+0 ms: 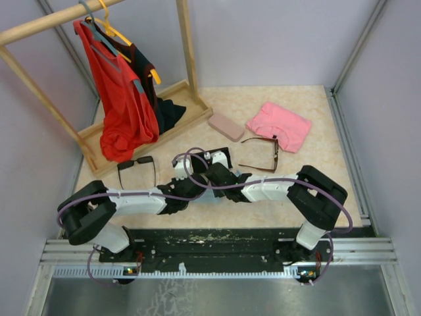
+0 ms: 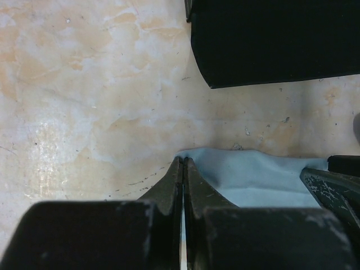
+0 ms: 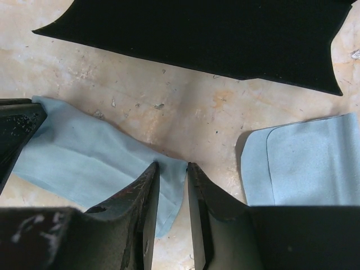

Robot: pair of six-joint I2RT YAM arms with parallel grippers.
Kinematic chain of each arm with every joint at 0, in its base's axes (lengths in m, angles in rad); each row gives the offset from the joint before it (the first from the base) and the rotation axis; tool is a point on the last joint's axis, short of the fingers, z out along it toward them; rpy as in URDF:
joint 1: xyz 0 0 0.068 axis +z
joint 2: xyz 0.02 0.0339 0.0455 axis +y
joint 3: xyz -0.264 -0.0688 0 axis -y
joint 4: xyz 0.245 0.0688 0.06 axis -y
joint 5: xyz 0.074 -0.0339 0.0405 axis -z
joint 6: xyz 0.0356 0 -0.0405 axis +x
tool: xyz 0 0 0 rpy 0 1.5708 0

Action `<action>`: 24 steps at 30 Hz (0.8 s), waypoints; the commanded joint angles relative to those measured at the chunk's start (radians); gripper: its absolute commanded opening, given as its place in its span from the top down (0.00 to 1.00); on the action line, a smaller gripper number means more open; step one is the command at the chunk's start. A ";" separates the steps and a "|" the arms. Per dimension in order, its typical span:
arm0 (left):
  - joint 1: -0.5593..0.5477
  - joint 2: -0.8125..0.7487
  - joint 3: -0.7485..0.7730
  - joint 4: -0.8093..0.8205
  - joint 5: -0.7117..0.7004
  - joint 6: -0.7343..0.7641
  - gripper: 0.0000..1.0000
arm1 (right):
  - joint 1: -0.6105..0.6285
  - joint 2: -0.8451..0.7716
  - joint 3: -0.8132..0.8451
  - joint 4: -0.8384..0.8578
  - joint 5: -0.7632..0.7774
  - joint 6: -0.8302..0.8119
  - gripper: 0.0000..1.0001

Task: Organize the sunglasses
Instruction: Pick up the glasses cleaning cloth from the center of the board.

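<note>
Cloth [image 3: 84, 152], pale blue, sits clamped in the left tool [image 2: 183, 163]; the right tool [image 3: 172, 167] gapes slightly.

Two pairs of sunglasses: one black-framed pair [image 1: 145, 160], one reddish-brown pair [image 1: 275, 155]. One pink case [image 1: 225, 126], one pink cloth [image 1: 279, 125], one wooden rack [image 1: 187, 46]. Two light blue cloths: left cloth [image 3: 84, 163], right cloth [image 3: 309, 163].

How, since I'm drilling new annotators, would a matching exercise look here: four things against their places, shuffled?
Things:
1. black sunglasses
2. reddish-brown sunglasses
3. pink case
4. red top

Places:
A. hanging on the wooden rack
B. between the rack's base and the pink cloth
C. lying on the left, by the rack's base
D. lying on the right, just in front of the pink cloth

Pairs: 1-C, 2-D, 3-B, 4-A.
</note>
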 commanded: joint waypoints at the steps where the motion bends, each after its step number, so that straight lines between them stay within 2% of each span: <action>1: -0.008 0.055 -0.065 -0.171 0.162 -0.011 0.99 | 0.020 0.046 -0.008 -0.075 -0.065 0.032 0.75; 5: -0.008 0.050 -0.069 -0.172 0.161 -0.014 0.99 | 0.020 0.055 -0.005 -0.083 -0.071 0.039 0.80; 11: -0.008 0.041 -0.076 -0.172 0.162 -0.017 0.99 | 0.020 0.049 -0.020 -0.073 -0.062 0.053 0.99; 19: -0.008 -0.007 -0.085 -0.102 0.200 0.024 0.99 | 0.019 -0.001 -0.081 0.090 -0.067 0.047 1.00; 24: -0.007 -0.026 -0.034 -0.087 0.203 0.056 0.99 | -0.004 -0.075 -0.100 0.202 -0.057 0.016 1.00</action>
